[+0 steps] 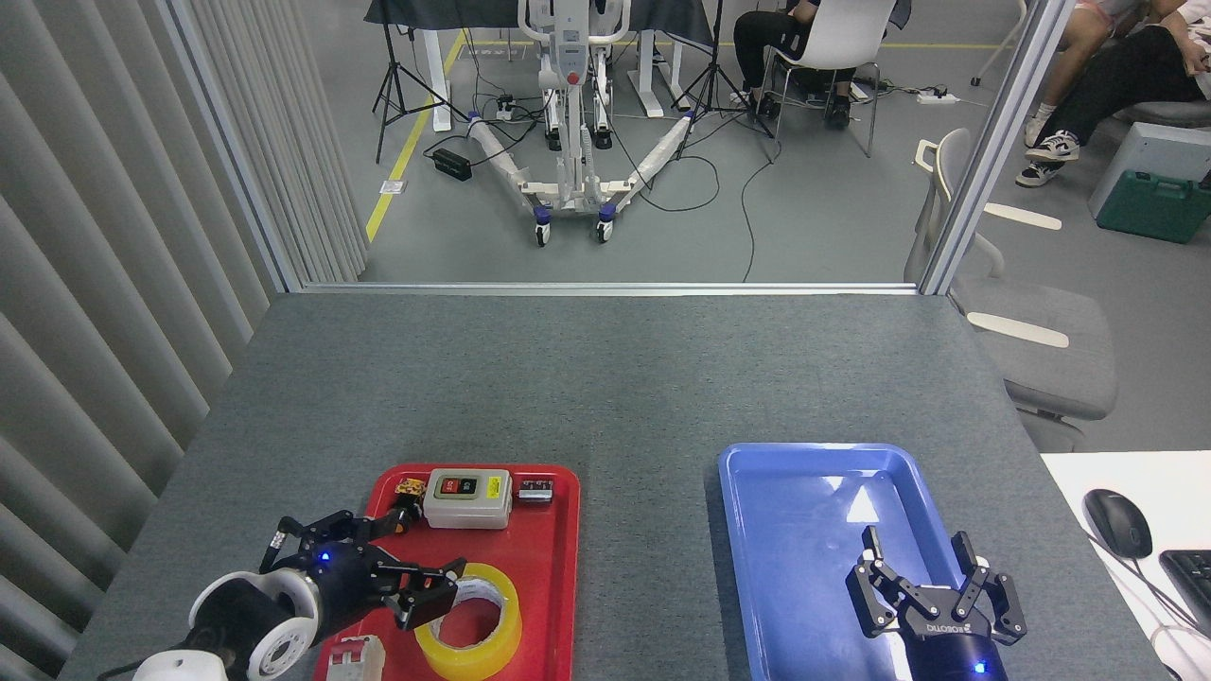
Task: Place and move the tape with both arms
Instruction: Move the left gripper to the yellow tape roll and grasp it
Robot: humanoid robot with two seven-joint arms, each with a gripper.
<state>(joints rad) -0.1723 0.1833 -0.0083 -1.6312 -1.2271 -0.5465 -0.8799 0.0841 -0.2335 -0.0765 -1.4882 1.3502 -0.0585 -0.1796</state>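
Note:
The tape [508, 626], a yellow roll with a white core, lies flat in the near part of the red tray [558, 567]. My left gripper [430, 545] comes in from the lower left, turned on its side and open. Its near finger reaches over the tape's left rim, and its far finger points at the push button beside the switch box. Whether the near finger touches the roll I cannot tell. My right gripper [916, 541] hangs open over the near right part of the blue tray [795, 492], with nothing between its fingers.
The red tray also holds a grey switch box [466, 498], a yellow-black push button [407, 492], a small black part [535, 490] and a white breaker [352, 654]. A mouse [1116, 522] and keyboard [1192, 572] lie on a white desk at right.

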